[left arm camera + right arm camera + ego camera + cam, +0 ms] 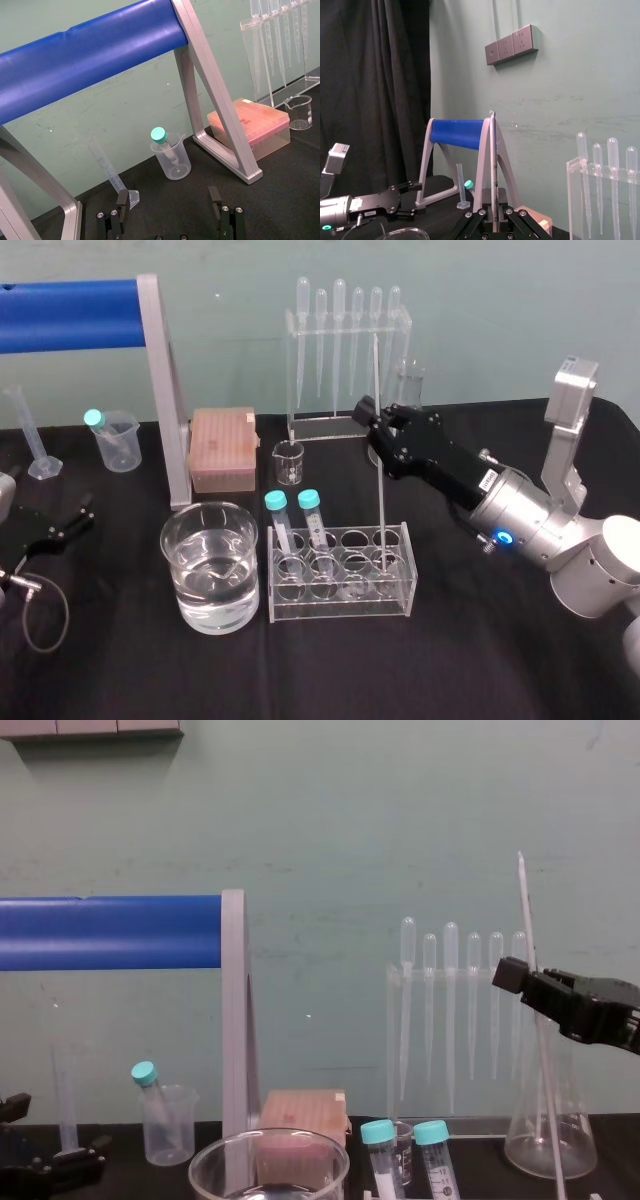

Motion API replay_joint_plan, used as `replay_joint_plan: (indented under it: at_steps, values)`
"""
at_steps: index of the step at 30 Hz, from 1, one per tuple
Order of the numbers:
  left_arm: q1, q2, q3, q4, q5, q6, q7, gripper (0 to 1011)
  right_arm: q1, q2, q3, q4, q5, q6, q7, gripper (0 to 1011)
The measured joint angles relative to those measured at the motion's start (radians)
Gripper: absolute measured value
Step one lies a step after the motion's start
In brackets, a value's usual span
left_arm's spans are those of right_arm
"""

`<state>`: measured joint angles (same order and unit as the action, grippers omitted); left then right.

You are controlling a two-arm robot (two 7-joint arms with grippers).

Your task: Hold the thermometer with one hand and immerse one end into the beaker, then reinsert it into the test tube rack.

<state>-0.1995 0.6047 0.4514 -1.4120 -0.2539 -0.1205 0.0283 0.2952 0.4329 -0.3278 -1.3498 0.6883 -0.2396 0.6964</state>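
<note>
The thermometer [379, 470] is a long thin glass rod standing nearly upright, its lower end in a hole at the right end of the clear test tube rack [400, 575]. My right gripper [368, 418] is shut on its upper part, and the thermometer [493, 165] rises between the fingers [501, 199]. In the chest view the right gripper [518, 976] holds the thermometer [530, 940] slightly tilted. The large beaker [172, 540], partly filled with water, stands just left of the rack. My left gripper [169, 200] hovers open and empty above the table at the far left [78, 517].
Two teal-capped tubes [310, 515] stand in the rack's left holes. Behind are a pipette stand [345, 330], a pink tip box [223, 447], a small glass beaker [288, 462] and a conical flask [550, 1120]. A blue roller frame [70, 315], plastic beaker [117, 440] and measuring cylinder [30, 430] stand at the back left.
</note>
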Motion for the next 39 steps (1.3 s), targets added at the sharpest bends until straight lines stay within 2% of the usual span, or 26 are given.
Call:
replay_joint_plan:
  at_steps: [26, 33, 34, 37, 39]
  values:
    - [0.000, 0.000, 0.000, 0.000, 0.000, 0.000, 0.000, 1008, 0.002, -0.001, -0.002, 0.005, -0.006, 0.002, -0.005, 57]
    - [0.000, 0.000, 0.000, 0.000, 0.000, 0.000, 0.000, 1008, 0.002, -0.001, -0.002, 0.005, -0.005, 0.002, -0.005, 209]
    - [0.000, 0.000, 0.000, 0.000, 0.000, 0.000, 0.000, 1008, 0.002, -0.001, -0.002, 0.005, -0.005, 0.002, -0.005, 269]
    - [0.000, 0.000, 0.000, 0.000, 0.000, 0.000, 0.000, 1008, 0.002, -0.001, -0.002, 0.005, -0.005, 0.002, -0.005, 327]
    - [0.000, 0.000, 0.000, 0.000, 0.000, 0.000, 0.000, 1008, 0.002, -0.001, -0.002, 0.005, -0.005, 0.001, -0.005, 407]
